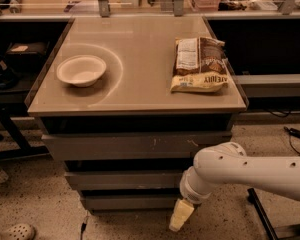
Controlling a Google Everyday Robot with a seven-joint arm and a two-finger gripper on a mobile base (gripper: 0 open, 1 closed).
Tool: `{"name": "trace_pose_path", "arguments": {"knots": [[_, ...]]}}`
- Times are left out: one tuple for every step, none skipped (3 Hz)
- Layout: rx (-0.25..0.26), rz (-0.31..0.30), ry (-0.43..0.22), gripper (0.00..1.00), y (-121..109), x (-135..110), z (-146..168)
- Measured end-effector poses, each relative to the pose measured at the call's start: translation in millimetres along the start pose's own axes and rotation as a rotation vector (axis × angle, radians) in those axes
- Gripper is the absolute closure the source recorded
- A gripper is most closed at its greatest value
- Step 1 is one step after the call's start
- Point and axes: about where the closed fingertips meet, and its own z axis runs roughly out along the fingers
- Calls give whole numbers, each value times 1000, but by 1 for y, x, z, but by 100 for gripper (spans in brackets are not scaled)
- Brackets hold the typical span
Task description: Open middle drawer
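Observation:
The cabinet has three grey drawer fronts under a tan top. The middle drawer (122, 180) is the plain front second from the top, and it sits closed, flush with the others. Above it is the scratched top front (140, 146) and below it the lowest front (127, 202). My gripper (180, 216) hangs from the white arm (240, 170), which reaches in from the right. It is low in front of the cabinet's right side, level with the lowest front and just below the middle drawer's right end.
On the cabinet top stand a white bowl (81, 70) at the left and a snack bag (199, 64) at the right. A dark shelf (15, 59) stands to the left, a bench (270, 81) and cables (295, 132) to the right, and a shoe (15, 232) lies at the lower left.

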Motion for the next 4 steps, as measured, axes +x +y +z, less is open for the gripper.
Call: {"name": "trace_pose_path", "arguments": {"knots": [[-5, 1, 0, 0, 0, 0, 3], [5, -4, -7, 0, 0, 4, 14], [25, -3, -29, 0, -9, 3, 29], [54, -11, -50, 0, -26, -2, 41]]}}
